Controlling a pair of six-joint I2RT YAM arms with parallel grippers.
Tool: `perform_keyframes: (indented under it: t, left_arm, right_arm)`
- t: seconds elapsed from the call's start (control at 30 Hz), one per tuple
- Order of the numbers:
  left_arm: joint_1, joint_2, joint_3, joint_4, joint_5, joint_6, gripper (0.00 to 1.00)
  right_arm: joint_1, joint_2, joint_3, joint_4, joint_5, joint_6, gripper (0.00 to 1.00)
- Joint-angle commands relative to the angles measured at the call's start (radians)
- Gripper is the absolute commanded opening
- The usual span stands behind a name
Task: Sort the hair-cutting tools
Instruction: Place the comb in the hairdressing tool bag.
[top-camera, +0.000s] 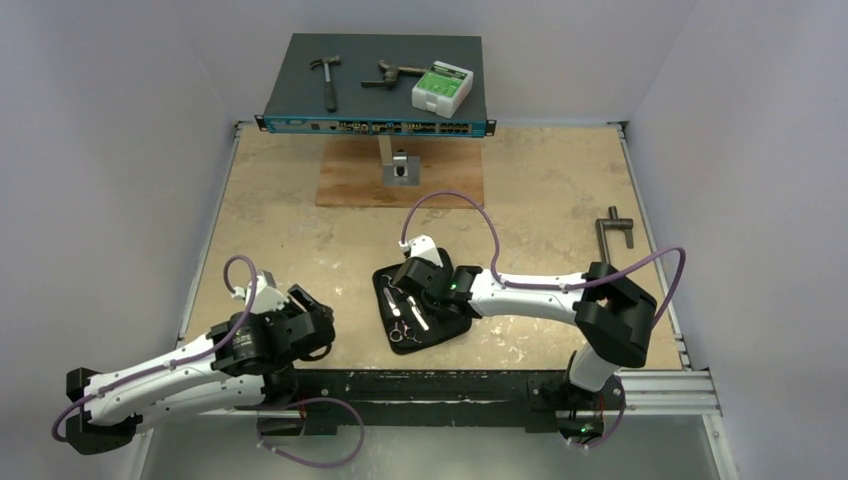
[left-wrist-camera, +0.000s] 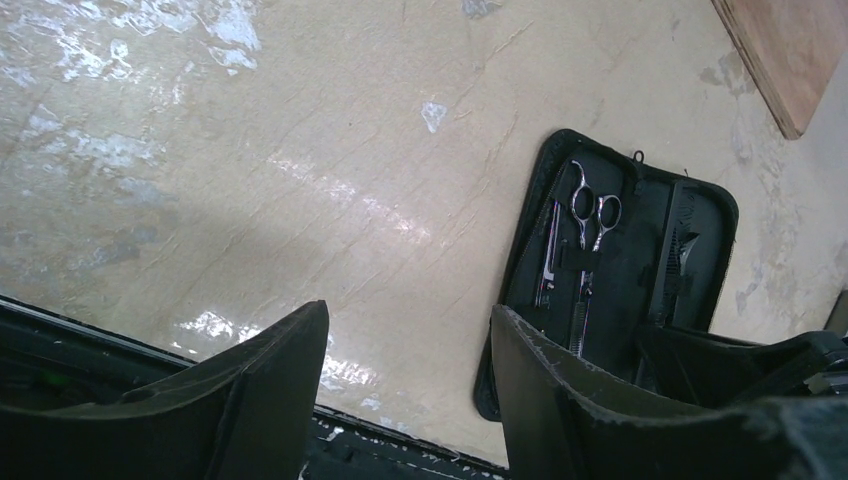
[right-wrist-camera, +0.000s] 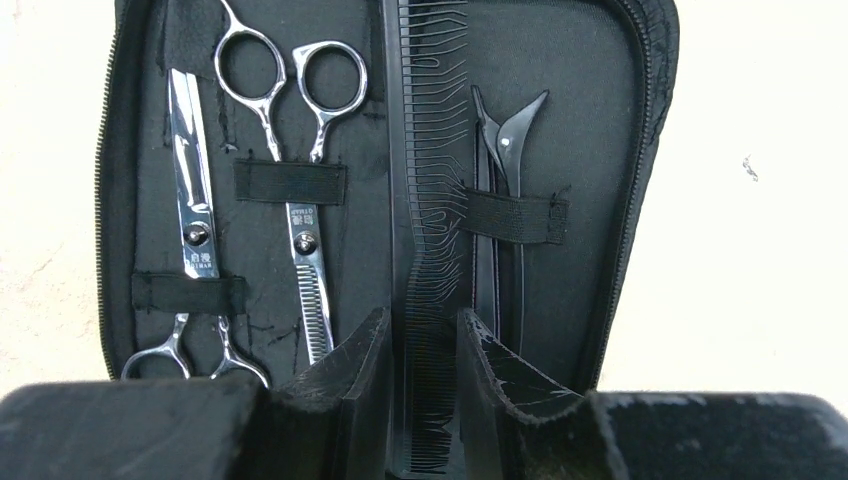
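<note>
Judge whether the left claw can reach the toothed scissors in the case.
Probably yes: open tabletop separates the left claw from the case, and the scissors lie exposed; the right claw around the comb crowds them.

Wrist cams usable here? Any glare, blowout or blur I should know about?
Right wrist: table blown out to near white, case contents sharp, scissors blades glint, right gripper closed on the comb looks slightly soft up close. Left wrist: white glare patches on the glossy table, case small but legible. Top external: even light, soft shadows, tools tiny.
</note>
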Motion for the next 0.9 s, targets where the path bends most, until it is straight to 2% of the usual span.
perform_keyframes:
  t: [0.0, 0.6, 0.73, 0.8, 0.87]
  left_arm:
    - [-0.005, 0.023, -0.009, 0.067, 0.000, 0.044, 0.60]
    - [-0.003, 0.090, -0.028, 0.154, 0.025, 0.079, 0.61]
    - [-0.003, 0.103, -0.028, 0.167, 0.028, 0.084, 0.61]
    - [-0.003, 0.110, -0.026, 0.177, 0.028, 0.092, 0.61]
    - [-0.003, 0.116, -0.023, 0.181, 0.027, 0.098, 0.61]
  right_arm:
    - [0.000, -0.011, -0.019, 0.031, -0.014, 0.019, 0.05]
    - [0.001, -0.003, -0.097, 0.026, 0.007, 0.104, 0.05]
    - [0.001, 0.002, -0.103, 0.020, 0.017, 0.121, 0.02]
    - [0.001, 0.002, -0.107, 0.024, 0.012, 0.127, 0.04]
    - [0.001, -0.001, -0.108, 0.026, 0.007, 0.131, 0.16]
